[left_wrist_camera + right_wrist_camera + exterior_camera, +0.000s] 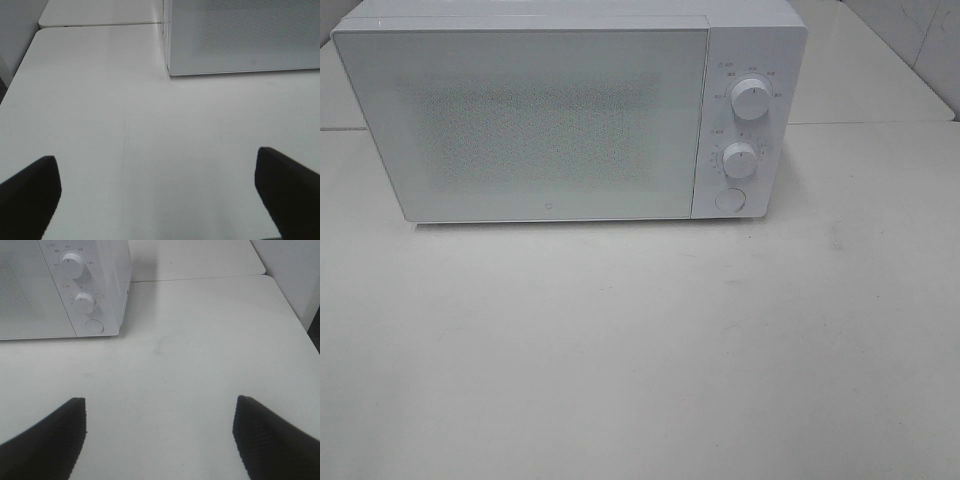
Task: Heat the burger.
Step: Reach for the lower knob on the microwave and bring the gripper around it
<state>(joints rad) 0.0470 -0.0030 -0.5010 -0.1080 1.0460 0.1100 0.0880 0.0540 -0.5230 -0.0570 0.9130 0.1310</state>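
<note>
Claws: left claw (157, 167) and right claw (160, 407) both spread wide, holding nothing. No burger in view; maybe behind the shut door (520, 120) of the microwave (782, 50) ahead of both, can't tell. So progress unclear. Its knobs (72, 264) sit ahead of right claw. Open table (640, 350) under both; table edges lie outboard of each.

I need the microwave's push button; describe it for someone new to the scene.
The white microwave stands at the back of the table. On its right-hand control panel, the button sits lowest, just under the lower knob. It is flat and plain, while both knobs above it stick out.
</note>
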